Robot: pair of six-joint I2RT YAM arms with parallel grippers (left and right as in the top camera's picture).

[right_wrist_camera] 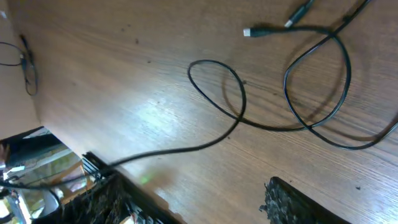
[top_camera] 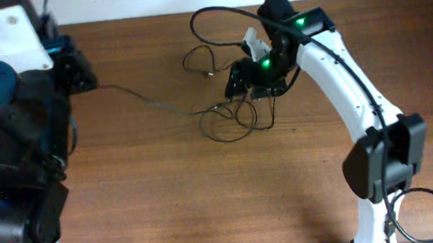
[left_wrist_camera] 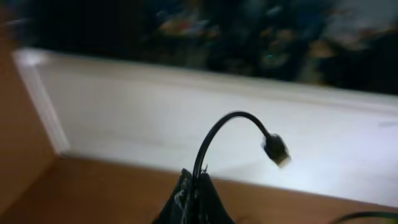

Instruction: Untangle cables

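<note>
The table [top_camera: 208,201] was seen from straight above by the overhead view, from far enough that both arms were included. The left wrist view was set high and near, and faced a white surface [left_wrist_camera: 155,118]. The right wrist view was pointed down, close upon the cable loops [right_wrist_camera: 286,127]; these loops [top_camera: 222,138] were also caught overhead.
</note>
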